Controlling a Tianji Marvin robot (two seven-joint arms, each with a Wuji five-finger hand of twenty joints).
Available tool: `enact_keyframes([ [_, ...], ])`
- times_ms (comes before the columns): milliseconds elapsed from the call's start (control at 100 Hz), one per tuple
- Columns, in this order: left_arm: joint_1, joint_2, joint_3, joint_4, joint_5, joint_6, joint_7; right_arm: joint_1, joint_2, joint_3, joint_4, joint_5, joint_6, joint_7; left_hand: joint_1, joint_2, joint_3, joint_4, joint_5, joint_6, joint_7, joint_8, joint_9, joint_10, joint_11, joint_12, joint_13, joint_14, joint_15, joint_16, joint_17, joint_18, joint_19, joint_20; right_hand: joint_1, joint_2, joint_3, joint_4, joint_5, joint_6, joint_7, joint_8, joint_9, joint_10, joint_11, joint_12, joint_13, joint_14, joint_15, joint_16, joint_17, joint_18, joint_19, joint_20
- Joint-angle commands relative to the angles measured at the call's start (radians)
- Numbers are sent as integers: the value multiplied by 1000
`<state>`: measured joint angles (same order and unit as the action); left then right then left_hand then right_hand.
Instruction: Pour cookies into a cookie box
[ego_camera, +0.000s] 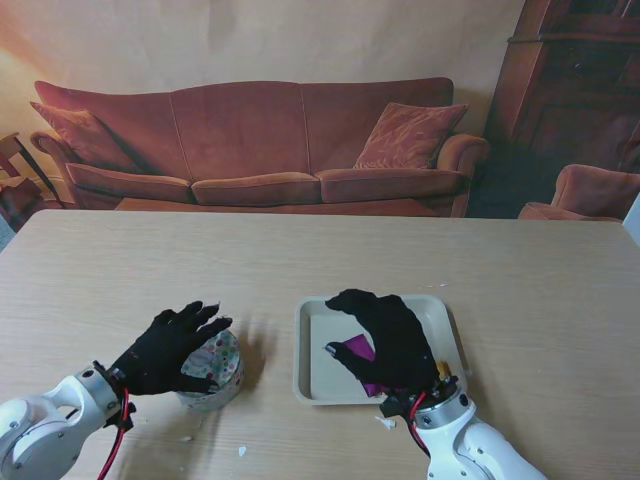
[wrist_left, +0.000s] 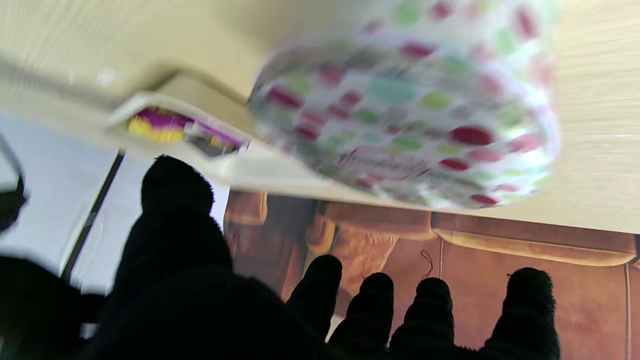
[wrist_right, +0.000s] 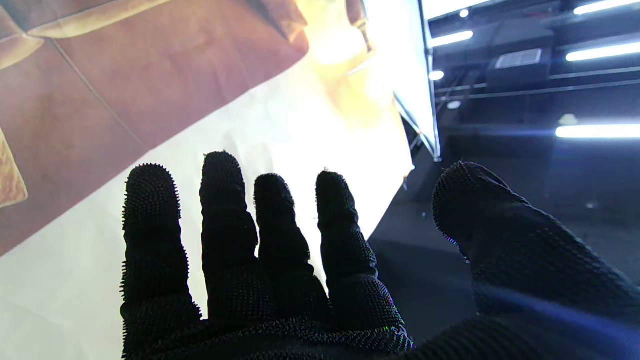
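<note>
A round cookie box (ego_camera: 218, 372) with coloured dots stands on the table at the near left. My left hand (ego_camera: 165, 348) hovers over its near-left side, open with fingers spread. In the left wrist view the dotted box (wrist_left: 405, 100) looms blurred just beyond my left hand (wrist_left: 250, 310). A cream tray (ego_camera: 305, 360) lies to the right of the box with a purple cookie packet (ego_camera: 356, 349) in it. My right hand (ego_camera: 392, 338) hangs over the packet and covers most of it. The right wrist view shows the right hand (wrist_right: 280, 260) open and holding nothing.
A few white crumbs (ego_camera: 240, 451) lie near the table's front edge, and another scrap (ego_camera: 385, 422) sits by the tray's near rim. A red sofa (ego_camera: 260, 140) stands behind the table. The left wrist view shows the tray (wrist_left: 240, 165) and the packet (wrist_left: 160, 125) beside the box.
</note>
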<state>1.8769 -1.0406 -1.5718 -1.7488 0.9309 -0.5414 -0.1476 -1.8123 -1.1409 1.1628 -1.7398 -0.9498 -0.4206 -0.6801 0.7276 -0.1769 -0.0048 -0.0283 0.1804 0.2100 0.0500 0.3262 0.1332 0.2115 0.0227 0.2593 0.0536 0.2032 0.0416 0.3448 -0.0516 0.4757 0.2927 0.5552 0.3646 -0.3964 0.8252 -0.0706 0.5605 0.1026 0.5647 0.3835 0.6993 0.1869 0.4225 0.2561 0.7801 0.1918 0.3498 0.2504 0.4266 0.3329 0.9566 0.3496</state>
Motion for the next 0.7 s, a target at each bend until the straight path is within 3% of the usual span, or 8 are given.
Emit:
enact_keyframes([
  [0,1,14,-1,0,-9,-12,-33,-13,-6,-2,-17,-5,1,-1,-23,-19,-10,20,-51,-22,-39,7,-37,-15,-30,-30,-33,-19,-28,-42,-17,12,-36,18,4,28,7,41,-31,7,32,-5,-26,-5,9,3,-2,-15,-28,-1,-8,-2,10,11],
  [60,-4,14,13,14,-4,-16,-21,-14,-6,-2,-19,-8,0,-7,-3,-65,-3,25,-49,-19,-59,-3,-38,-18,-33,-56,-33,-18,-32,-64,-26,18,-46,22,2,28,6,41,-31,8,32,-5,-25,-4,9,3,0,-13,-27,-1,-8,-2,10,11],
  [140,-20,13,34,42,85,-34,60,-13,-5,-1,-17,-16,-1,-20,-28,-86,-6,22,-48,-17,-58,-10,-36,-2,-16,-37,-35,6,-8,-43,10,61,-28,33,1,27,7,41,-28,7,34,-4,-20,-6,11,4,4,-13,-25,0,-5,-1,12,11],
  [310,-40,21,60,54,76,-25,12,-14,-6,0,-17,-15,-1,-20,-23,-95,1,23,-47,-27,-67,-44,-37,-9,-27,-45,-35,3,-11,-37,3,55,-12,27,1,28,8,41,-28,7,35,-4,-20,-6,10,3,6,-11,-25,1,-5,1,13,11],
  [690,-87,30,128,106,94,0,-11,-15,-5,-1,-19,-10,6,-7,-11,-102,6,25,-48,-20,-71,-77,-38,-4,-28,-49,-36,-4,3,-4,15,49,48,31,4,27,11,42,-25,7,36,-4,-19,-8,10,4,5,-13,-26,0,-5,-1,13,11],
])
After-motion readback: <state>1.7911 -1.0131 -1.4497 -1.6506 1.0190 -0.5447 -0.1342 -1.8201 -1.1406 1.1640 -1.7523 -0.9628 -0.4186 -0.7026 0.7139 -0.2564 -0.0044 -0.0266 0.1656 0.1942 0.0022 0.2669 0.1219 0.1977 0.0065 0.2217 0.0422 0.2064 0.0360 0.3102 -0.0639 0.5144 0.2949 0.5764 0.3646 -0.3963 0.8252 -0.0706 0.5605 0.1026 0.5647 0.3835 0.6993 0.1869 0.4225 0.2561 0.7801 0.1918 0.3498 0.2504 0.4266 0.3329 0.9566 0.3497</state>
